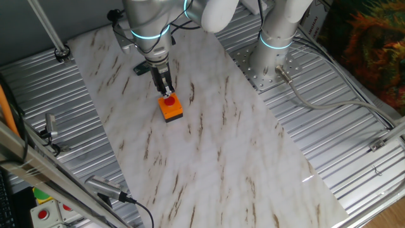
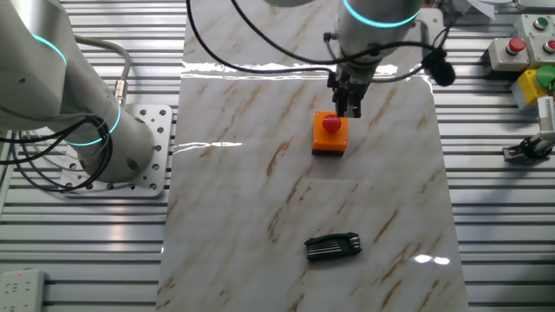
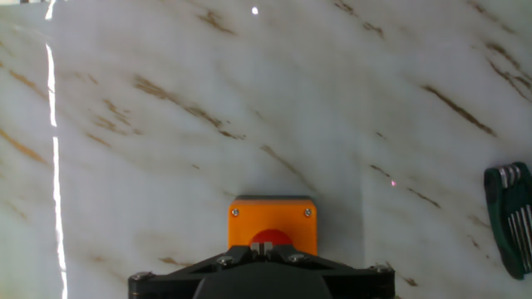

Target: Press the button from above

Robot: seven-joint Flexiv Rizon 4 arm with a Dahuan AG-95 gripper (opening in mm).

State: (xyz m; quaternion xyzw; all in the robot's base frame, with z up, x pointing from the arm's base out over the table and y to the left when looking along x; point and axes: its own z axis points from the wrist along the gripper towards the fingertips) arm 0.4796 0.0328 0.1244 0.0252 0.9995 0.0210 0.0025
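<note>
Pincer (image 1: pixel 168 93) right over red button (image 1: pixel 169 100) on orange box (image 1: pixel 171 109), mid surface (image 1: pixel 209 139). It's shut. Could slip off cap edge if not lined up, maybe push box sideways.

Button (image 2: pixel 330 126): a round red cap is seen on a square orange base, set on the marbled worktop (image 2: pixel 260 217).
End effector (image 2: pixel 349 109): it is positioned directly over the button's far edge, fingers pointed down; the fingers are closed.
Hex key set (image 2: pixel 333 247): a dark folded set is laid flat, well apart from the button, nearer the camera.
Arm base (image 2: pixel 121 147): it is mounted on a perforated plate left of the worktop.
</note>
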